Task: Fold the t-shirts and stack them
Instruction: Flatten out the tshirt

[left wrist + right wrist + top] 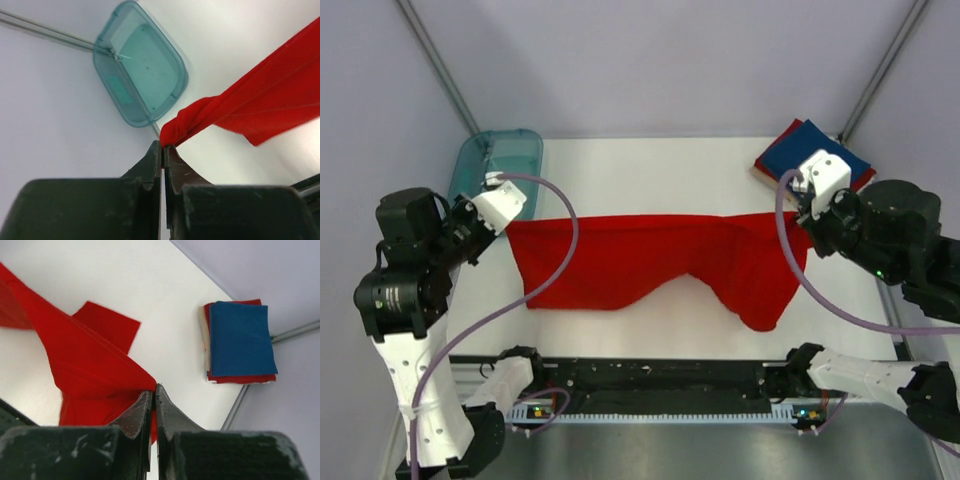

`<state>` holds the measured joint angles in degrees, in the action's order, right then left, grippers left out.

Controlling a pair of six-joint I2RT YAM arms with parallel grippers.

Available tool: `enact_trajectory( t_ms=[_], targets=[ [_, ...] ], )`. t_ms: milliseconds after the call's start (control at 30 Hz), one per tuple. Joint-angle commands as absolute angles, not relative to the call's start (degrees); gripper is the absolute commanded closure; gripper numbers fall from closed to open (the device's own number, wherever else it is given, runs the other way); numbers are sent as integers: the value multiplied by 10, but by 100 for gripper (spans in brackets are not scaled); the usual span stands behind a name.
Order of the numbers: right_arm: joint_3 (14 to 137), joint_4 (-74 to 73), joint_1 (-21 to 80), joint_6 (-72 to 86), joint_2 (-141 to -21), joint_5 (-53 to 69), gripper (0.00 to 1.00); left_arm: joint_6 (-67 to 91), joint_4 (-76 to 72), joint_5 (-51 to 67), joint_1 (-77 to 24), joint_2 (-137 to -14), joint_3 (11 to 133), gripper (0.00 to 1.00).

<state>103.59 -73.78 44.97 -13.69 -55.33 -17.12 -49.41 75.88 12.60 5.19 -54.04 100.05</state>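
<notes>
Cloth stretches side to side over the table [650, 175]: the red tee [650, 262]. The left gripper [163, 147] pinches its left corner, fingers clamped tight on the fabric; the right gripper [154, 390] nips the right corner likewise. Other folded tees [240, 340], navy over red, sit stacked at the far right corner, the tray [140, 65] far left.

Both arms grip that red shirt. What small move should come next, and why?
Probably lower both together to lay it flat: the left end effector and right end effector each pinch the bright red cloth t-shirt, which sags unevenly between them.
</notes>
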Motion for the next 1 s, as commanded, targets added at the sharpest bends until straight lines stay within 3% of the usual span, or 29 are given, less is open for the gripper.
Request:
enact_trajectory(
  t_ms=[0,167,333,400,633,967],
  targets=[
    [1044,-681,415,-181,-621,-255,100,-487,735,119,54,-603,984,100],
    [1119,-513,217,-203,-769,-66,100,-431,575,163,53,-710,1005,100],
    [1431,-493,150,-200,-1012,-85,100,-321,441,124,54,-844,1143,100],
    [1507,-451,130,-196,-1046,-93,100,-297,385,115,53,-873,1172,100],
    [1437,-373,113,-241,-966,-75,100,-292,345,140,48,-910,1210,100],
    [1077,-498,157,-287,-775,-76,100,-334,330,147,47,-808,965,100]
  ],
)
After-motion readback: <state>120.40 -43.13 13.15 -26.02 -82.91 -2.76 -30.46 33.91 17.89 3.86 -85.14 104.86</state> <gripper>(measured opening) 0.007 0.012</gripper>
